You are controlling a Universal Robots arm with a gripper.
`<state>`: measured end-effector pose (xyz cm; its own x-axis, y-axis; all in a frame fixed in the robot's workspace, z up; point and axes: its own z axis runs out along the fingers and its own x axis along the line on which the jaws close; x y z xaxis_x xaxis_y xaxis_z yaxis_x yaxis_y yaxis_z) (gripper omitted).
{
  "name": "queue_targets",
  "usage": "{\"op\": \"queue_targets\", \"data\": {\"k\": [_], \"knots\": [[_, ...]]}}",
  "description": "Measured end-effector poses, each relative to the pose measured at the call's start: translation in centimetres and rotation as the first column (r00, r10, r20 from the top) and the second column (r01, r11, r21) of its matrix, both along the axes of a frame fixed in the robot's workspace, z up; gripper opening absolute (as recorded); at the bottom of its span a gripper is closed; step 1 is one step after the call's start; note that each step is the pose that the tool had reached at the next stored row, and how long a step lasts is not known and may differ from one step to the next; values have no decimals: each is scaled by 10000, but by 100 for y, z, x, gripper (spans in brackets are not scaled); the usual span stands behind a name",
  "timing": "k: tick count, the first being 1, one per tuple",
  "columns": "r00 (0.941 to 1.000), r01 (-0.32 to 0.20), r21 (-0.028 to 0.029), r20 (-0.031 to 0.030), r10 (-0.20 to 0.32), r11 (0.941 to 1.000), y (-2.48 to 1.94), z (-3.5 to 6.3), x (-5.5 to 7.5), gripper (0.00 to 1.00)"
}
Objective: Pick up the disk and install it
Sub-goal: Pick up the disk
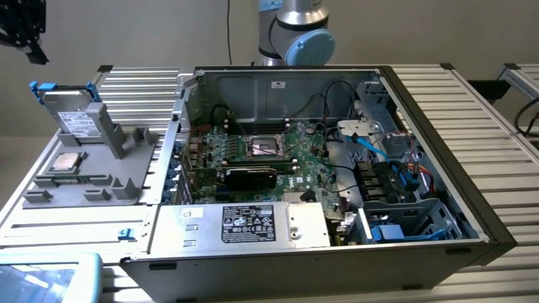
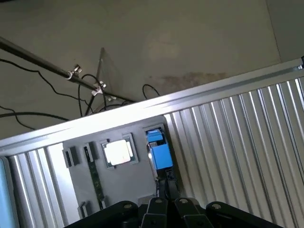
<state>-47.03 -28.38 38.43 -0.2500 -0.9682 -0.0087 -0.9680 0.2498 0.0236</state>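
Gripper (image 2: 164, 183) closed, empty, above the disk (image 1: 74, 113) on edge in grey holder (image 1: 126, 144), long axis steeply upward, blue end uppermost

Soft, even, slightly dim light

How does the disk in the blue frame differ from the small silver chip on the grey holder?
The disk stands on edge, leaning, in the grey holder; the chip lies flat. The disk is larger and oblong; the chip is small and square. The disk has a blue frame; the chip has none. Both are silver, on that holder.
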Motion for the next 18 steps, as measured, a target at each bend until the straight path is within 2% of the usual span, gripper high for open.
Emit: {"op": "queue_targets", "data": {"k": [3,10,12,15,18], "knots": [[9988,-497,-16,3,497,9988,0,1,0,11],[9984,-564,-18,3,564,9984,0,1,-2,11],[9966,-826,-17,4,826,9966,0,-1,-5,11],[9907,-1359,-18,2,1359,9907,0,0,-7,11],[9903,-1389,-18,4,1389,9903,0,-2,-8,11]]}}
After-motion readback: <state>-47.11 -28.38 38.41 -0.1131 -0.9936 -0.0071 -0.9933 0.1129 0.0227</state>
